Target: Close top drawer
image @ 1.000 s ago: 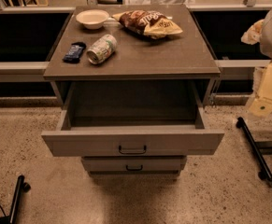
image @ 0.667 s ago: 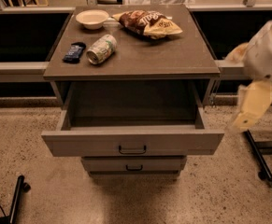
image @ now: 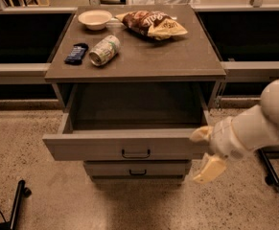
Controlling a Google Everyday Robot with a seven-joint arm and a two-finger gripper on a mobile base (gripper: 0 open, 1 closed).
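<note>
Two fingers (image: 201, 134): cream-coloured, spread well apart, one above the other.
Gripper (image: 204, 151): hung at the right end of the front of the top drawer (image: 105, 145), with the upper finger over the front's top corner; could not tell whether touching.
Arm (image: 259, 123): white and thick, reached in from the right edge of the view, up and to the right of the gripper.
Top drawer: stood pulled far out of the cabinet, just left of the gripper, grey inside and out.
Handle (image: 135, 154): small dark bar, sat mid-front, left of the gripper at about its height.
Lower drawer (image: 168, 167): pushed in, below and left of the gripper, narrower, with a dark handle of its own.
Cabinet top (image: 148, 61): lay above and left of the gripper, well apart from it.
Bowl (image: 95, 19): pale, rested at the back left, farthest from the gripper.
Chip bag (image: 152, 24): lay at the back, high above the gripper and a little left.
Can (image: 104, 50): lay on its side, up and left of the gripper, just beside a dark wrapped bar (image: 76, 53).
Floor (image: 24, 147): speckled, spread beneath the gripper.
</note>
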